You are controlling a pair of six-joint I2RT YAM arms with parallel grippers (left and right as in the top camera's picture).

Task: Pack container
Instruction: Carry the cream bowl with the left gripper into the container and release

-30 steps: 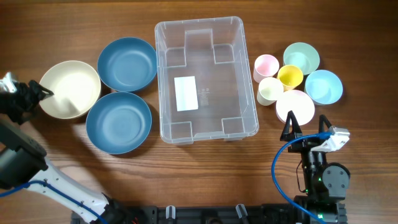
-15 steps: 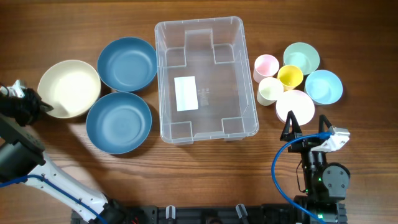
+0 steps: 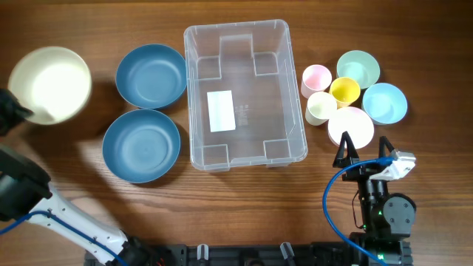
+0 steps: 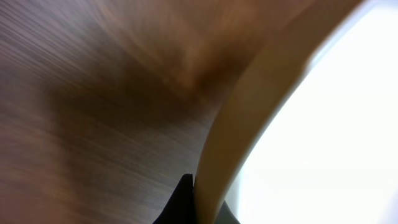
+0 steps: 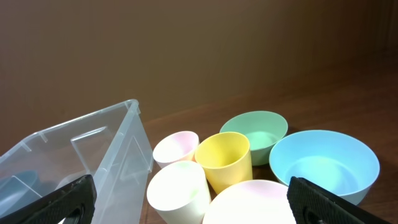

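- Overhead view: container [image 3: 255, 122], clear, empty and upright, at the centre of the table [image 3: 222, 214]; white label [image 3: 220, 111] on its base.
- Left gripper [image 3: 21, 115]: at 9 o'clock of the container, well apart from it; fingers pinched narrow on the rim of the cream bowl [image 3: 49, 83]; blue bowls [image 3: 151, 76] sit between that grip and the container's wall.
- Left wrist view: blurred; cream bowl rim meets a dark finger [image 4: 183, 204] at 6 o'clock; container not in view.
- Right gripper [image 3: 363, 155]: at 4 o'clock of the container, near its corner, not touching; fingers spread wide, nothing between them.
- Right wrist view: container at 9 o'clock, its corner just above the left finger [image 5: 65, 202]; yellow cup [image 5: 225, 158] central, among other pastel cups and bowls.
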